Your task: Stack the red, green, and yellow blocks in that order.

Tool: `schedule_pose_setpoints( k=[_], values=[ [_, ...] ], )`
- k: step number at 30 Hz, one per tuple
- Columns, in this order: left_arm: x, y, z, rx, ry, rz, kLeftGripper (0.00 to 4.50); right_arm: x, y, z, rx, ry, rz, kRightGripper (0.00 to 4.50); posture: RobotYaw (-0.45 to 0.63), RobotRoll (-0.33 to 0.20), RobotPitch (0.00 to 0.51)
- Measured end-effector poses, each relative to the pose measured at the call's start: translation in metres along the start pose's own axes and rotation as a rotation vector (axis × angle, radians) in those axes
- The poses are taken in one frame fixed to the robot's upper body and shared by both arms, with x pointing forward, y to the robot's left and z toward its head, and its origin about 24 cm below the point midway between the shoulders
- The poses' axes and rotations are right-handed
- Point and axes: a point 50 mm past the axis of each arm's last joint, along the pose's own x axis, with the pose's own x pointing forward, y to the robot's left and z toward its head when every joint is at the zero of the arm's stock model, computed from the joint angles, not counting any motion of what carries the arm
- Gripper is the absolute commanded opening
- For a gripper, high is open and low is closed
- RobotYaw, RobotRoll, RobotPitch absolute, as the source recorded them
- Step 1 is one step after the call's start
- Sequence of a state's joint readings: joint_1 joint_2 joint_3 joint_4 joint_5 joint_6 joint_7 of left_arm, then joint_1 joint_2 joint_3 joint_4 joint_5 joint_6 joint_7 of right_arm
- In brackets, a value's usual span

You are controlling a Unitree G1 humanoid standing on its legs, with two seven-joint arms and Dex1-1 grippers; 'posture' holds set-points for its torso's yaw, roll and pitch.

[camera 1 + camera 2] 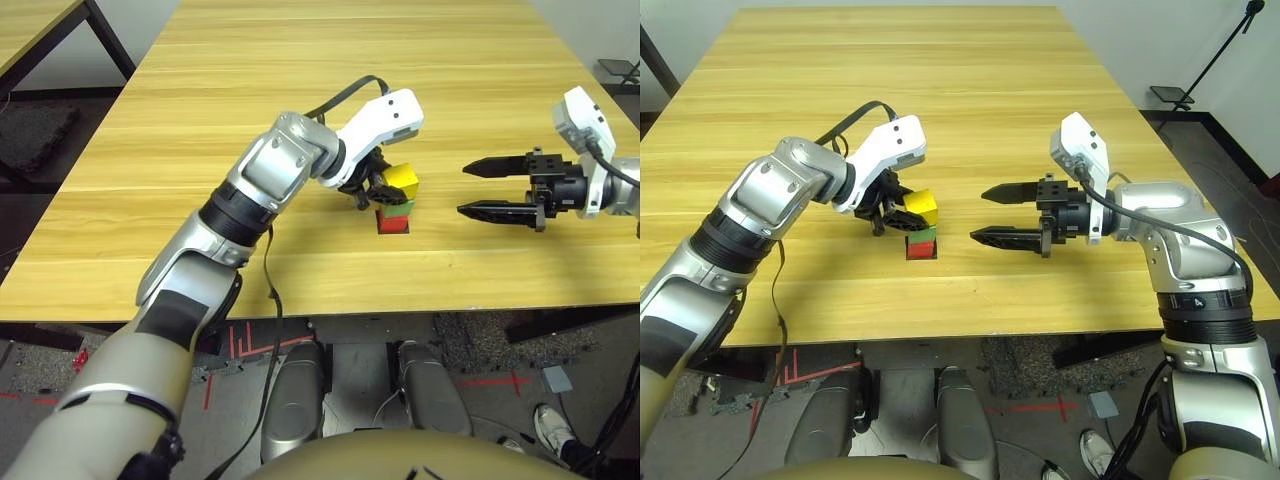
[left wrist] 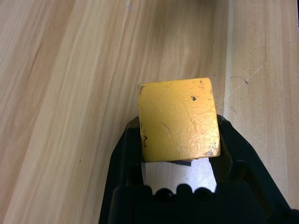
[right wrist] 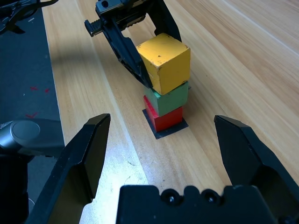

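The left claw point(image 3: 140, 56) is pinching the yellow block point(image 3: 164, 61), tilted, on the green block point(image 3: 168, 100); it should level it squarely before releasing, while the right claw point(image 1: 995, 215) is waiting spread nearby.

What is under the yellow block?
The green block on the red block, which sits on a black patch. The yellow block touches the green.
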State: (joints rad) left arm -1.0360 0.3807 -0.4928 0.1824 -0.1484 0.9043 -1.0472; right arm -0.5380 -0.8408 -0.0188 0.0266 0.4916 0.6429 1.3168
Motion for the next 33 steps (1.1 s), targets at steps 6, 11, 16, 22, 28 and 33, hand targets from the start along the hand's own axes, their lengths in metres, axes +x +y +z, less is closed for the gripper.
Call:
schedule_pose_setpoints(
  k=[6, 11, 16, 22, 28, 33],
  values=[
    [0.001, 0.0, 0.002, 0.018, -0.01, -0.001, 3.53, -0.002, 0.0, 0.0, -0.001, 0.004, -0.01, 4.5, 0.14, -0.047, 0.092],
    [-0.001, 0.001, 0.003, 0.042, -0.017, 0.01, 4.45, -0.002, -0.001, 0.002, -0.008, 0.0, -0.012, 4.5, 0.17, -0.057, 0.077],
    [-0.019, -0.003, 0.019, 0.025, -0.123, 0.036, 4.45, -0.01, -0.008, 0.012, 0.008, -0.057, -0.049, 4.5, 0.2, -0.069, 0.066],
    [-0.078, -0.013, 0.037, -0.167, -0.361, 0.144, 4.45, -0.051, -0.027, 0.015, 0.224, -0.236, -0.237, 4.5, 0.22, -0.084, 0.055],
    [-0.12, 0.008, -0.043, -0.484, -0.514, 0.684, 4.45, -0.105, -0.069, -0.024, 0.35, -0.39, -0.701, 4.5, 0.24, -0.108, 0.068],
    [-0.143, 0.015, -0.133, -0.584, -0.529, 1.198, 4.45, -0.121, -0.085, -0.058, 0.322, -0.418, -1.042, 4.5, 0.22, -0.118, 0.078]
  ],
)
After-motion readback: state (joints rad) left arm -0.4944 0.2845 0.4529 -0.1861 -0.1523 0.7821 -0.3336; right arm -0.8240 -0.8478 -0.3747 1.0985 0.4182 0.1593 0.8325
